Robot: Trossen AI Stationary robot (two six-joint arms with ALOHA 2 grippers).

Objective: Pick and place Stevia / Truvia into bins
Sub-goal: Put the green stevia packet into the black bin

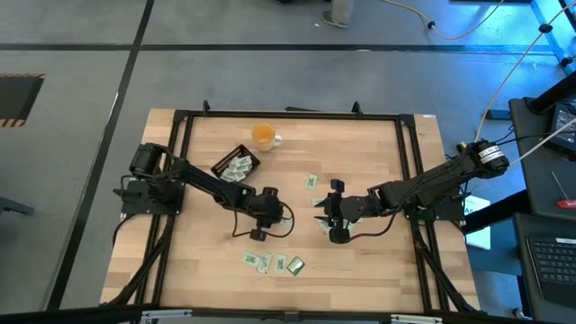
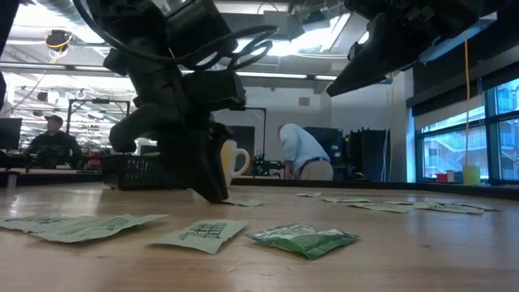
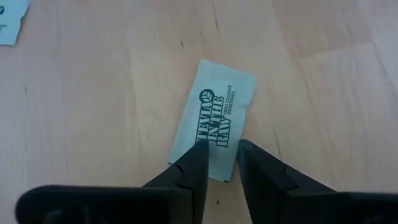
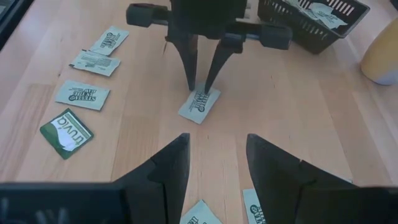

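The black tray (image 1: pixel 236 166) sits just left of the orange cup (image 1: pixel 264 136) at the table's (image 1: pixel 378 270) far side — sachets (image 1: pixel 238 168) inside it.

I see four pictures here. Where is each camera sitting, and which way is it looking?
High view: above, looking straight down on the table and both arms.
Low view: at tabletop height, looking across sachets into the room; arms hang from above.
Left wrist view: on the left arm, past its fingers onto a Stevia sachet.
Right wrist view: on the right arm, past its open fingers toward the left gripper.
Shared: both wrist views show that same sachet.
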